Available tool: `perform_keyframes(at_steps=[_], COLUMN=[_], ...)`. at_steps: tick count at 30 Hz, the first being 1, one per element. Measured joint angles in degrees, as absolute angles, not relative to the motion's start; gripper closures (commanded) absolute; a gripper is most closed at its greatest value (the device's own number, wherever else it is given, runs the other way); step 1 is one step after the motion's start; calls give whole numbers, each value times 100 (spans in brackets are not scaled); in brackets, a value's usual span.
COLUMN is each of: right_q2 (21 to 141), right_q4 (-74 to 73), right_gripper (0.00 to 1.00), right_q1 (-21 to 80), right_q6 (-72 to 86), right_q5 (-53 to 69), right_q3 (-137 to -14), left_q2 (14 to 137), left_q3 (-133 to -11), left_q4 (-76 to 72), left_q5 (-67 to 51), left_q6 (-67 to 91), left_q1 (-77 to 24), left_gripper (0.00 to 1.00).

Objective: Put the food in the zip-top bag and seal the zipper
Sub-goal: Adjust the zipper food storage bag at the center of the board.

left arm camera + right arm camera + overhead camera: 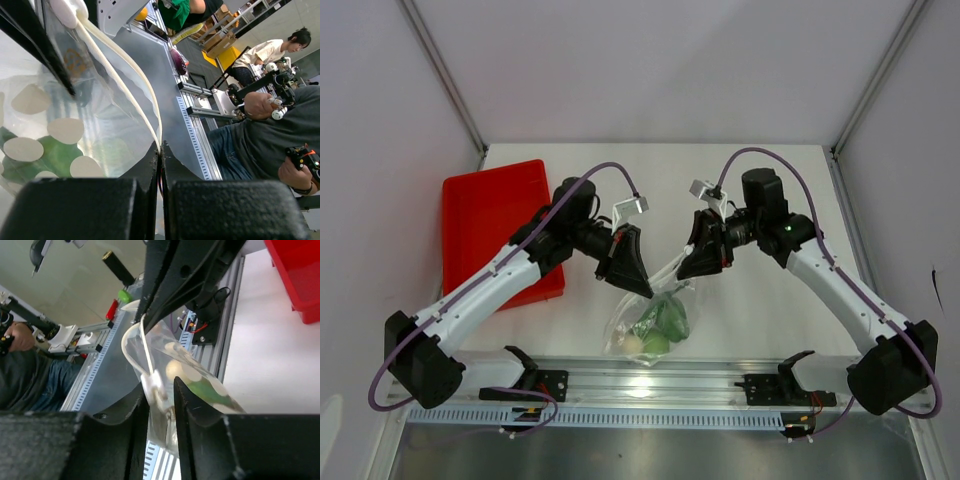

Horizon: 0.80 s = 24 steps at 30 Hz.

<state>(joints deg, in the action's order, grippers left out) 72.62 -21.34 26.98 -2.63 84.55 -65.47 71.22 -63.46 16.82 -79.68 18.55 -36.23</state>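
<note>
l hand (645, 290) clamped on zip-top bag (618, 328) mouth. r hand (682, 272) jaws narrow round the zipper (152, 382), can't tell if pinching. food (663, 322) sits inside bag.

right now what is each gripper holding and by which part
The left gripper clamps the clear crinkly zip-top bag at its white mouth strip. The right gripper straddles the same strip; a firm grip cannot be told.

no legible text or labels

Food (662, 322) indistinct thru crinkly zip-top bag (618, 332)
</note>
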Motion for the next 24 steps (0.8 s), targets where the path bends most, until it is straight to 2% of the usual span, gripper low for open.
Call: perform_keyframes(at_steps=[1, 3, 8, 12, 15, 16, 20, 24], right_q2=[7262, 7260, 7284, 7684, 8239, 8425, 8753, 8683], right_q4=[-2176, -2281, -2899, -4449, -5881, -6235, -7078, -7443], right_gripper=[65, 63, 69, 72, 90, 100, 100, 100], right_q1=[2641, 2530, 2456, 2410, 2401, 2397, 2399, 2281], right_q6=[-298, -381, -963, -2386, -3997, -4491, -5653, -6084], right_q5=[8455, 8455, 8458, 8488, 8512, 8519, 8530, 8534], right_q3=[-6539, -6528, -6576, -7179, -7800, -7964, -8138, -8224], left_q2=[7122, 7120, 7111, 7111, 7111, 7111, 7111, 7113], left_q3=[-6335, -6329, -6326, -6326, -6326, -6326, -6326, -6326], left_q4=[1684, 1678, 1656, 1619, 1551, 1544, 1542, 1533], left_q5=[-7968, -7968, -7970, -7972, -7970, -7968, -7929, -7922], left_q6=[1857, 1857, 1907, 1929, 1953, 1953, 1953, 1953], left_q1=[-3623, -3621, -3618, -3618, -3616, -3616, -3599, -3597], left_gripper=[99, 100, 100, 99, 99, 99, 99, 99])
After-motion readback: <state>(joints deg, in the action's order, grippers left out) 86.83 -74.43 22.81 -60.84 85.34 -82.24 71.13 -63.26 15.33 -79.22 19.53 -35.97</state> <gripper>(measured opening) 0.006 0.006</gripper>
